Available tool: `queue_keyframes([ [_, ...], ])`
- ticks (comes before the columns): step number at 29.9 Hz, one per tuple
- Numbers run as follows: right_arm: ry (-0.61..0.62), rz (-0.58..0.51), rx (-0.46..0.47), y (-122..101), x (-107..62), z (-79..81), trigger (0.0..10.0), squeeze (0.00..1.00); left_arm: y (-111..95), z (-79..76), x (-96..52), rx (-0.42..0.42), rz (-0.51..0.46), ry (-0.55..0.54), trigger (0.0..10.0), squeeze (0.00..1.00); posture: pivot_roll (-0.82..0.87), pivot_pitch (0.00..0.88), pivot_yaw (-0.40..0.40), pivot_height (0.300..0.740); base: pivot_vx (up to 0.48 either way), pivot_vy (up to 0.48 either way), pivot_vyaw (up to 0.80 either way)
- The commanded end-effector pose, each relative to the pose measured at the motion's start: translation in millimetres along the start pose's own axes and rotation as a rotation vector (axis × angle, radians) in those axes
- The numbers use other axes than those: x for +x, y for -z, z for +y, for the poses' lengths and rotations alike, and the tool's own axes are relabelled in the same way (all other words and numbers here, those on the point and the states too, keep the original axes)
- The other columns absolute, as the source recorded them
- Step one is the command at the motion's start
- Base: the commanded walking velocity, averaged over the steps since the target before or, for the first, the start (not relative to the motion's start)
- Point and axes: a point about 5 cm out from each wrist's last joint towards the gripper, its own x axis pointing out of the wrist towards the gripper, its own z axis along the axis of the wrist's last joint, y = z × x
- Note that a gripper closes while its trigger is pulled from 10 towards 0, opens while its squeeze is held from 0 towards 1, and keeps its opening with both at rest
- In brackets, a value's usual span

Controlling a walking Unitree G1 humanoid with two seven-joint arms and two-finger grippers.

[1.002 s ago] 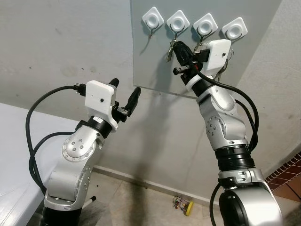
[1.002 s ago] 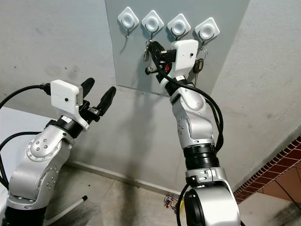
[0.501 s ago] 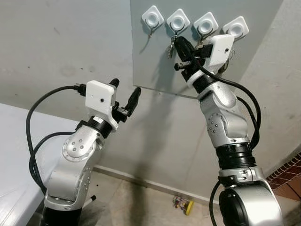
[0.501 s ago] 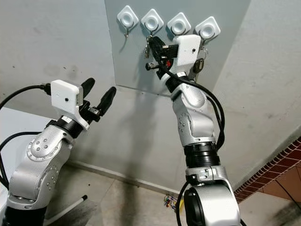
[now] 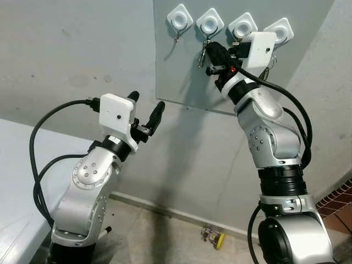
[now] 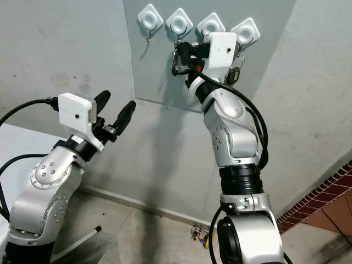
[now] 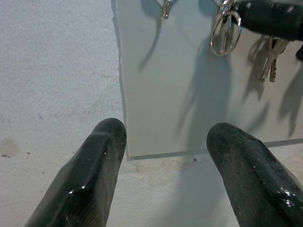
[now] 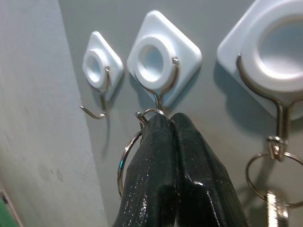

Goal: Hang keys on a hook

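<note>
Four white diamond hooks are fixed in a row on a grey board [image 5: 176,77] on the wall. My right gripper [image 5: 211,53] is raised to the second hook [image 8: 158,59] and is shut on a silver key ring [image 8: 124,163]. The top of the ring sits right at that hook's wire tip; I cannot tell if it is over it. The first hook [image 8: 98,71] is bare. My left gripper [image 5: 146,110] is open, held lower and to the left of the board with nothing between its fingers [image 7: 92,175].
Another ring with keys [image 7: 271,59] hangs from the third hook [image 5: 242,26], behind my right wrist. A small yellow object [image 5: 220,240] lies on the floor by the wall. A white surface [image 5: 16,165] is at the far left, brickwork [image 5: 338,201] at the lower right.
My right gripper has risen and moved in toward the second hook, carrying the key ring up to it. The left arm has stayed where it was.
</note>
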Motion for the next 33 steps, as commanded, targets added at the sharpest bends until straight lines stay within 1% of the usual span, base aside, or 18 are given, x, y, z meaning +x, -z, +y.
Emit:
queue_keyframes([
  [1,0.005,-0.047,0.024,-12.9,-2.4,-0.4,10.0,0.00,-2.2,-2.4,-1.1,0.002,-0.002,0.006,10.0,0.00,-0.08,0.078,-0.014,0.740,0.000,0.000,0.00],
  [4,0.010,-0.039,0.028,-13.6,-2.9,-0.1,10.0,0.00,-2.3,-2.4,-1.1,0.001,-0.002,0.006,10.0,0.00,-0.08,0.078,-0.014,0.740,0.000,0.000,0.00],
  [5,0.019,-0.044,0.066,-12.9,-7.1,-3.4,10.0,1.00,-2.6,-2.8,-1.4,0.001,-0.003,0.002,10.0,0.00,-0.08,0.081,-0.015,0.740,0.000,0.000,0.00],
  [7,0.016,-0.050,0.098,-12.3,-9.7,-4.3,10.0,1.00,-2.6,-2.9,-1.6,0.001,-0.002,-0.001,10.0,0.00,-0.08,0.081,-0.015,0.740,0.000,0.000,0.00],
  [20,0.018,-0.013,0.146,-8.0,-14.1,-1.9,10.0,1.00,-3.7,-2.4,-2.4,0.002,-0.003,-0.006,10.0,0.00,-0.07,0.077,-0.018,0.740,0.000,0.000,0.00],
  [29,0.008,-0.012,0.147,-7.1,-15.7,-1.4,10.0,1.00,-3.7,-2.4,-3.0,0.004,-0.002,-0.010,10.0,0.00,-0.07,0.078,-0.020,0.740,0.000,0.000,0.00],
  [33,-0.011,0.001,0.130,-3.3,-18.1,-0.4,10.0,1.00,-4.1,-1.5,-3.3,0.010,-0.001,-0.015,10.0,0.00,-0.07,0.079,-0.018,0.740,0.000,0.000,0.00],
])
